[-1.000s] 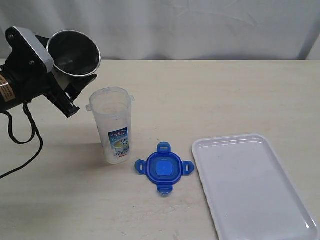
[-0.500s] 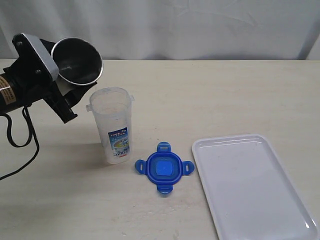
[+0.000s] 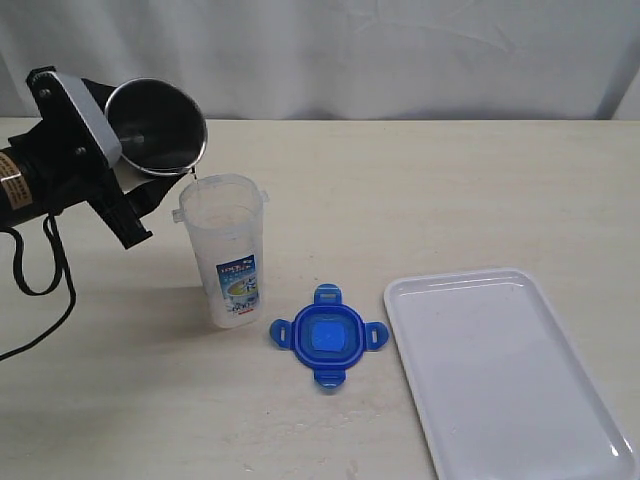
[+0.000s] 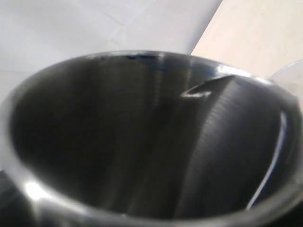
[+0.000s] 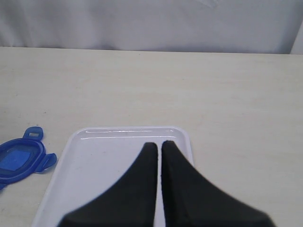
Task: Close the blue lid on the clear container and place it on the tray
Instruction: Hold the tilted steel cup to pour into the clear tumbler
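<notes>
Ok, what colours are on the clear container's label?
The clear container carries a blue-and-white printed label; it shows best in the exterior view.

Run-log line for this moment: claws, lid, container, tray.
left claw: gripping steel cup, tilted over mouth of clear container | right claw: shut, over tray | blue lid: off, lying between container and tray

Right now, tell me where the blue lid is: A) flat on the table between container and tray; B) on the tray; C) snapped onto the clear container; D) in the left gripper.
A: the blue lid lies flat on the table, between the clear container and the tray, touching neither.
</notes>
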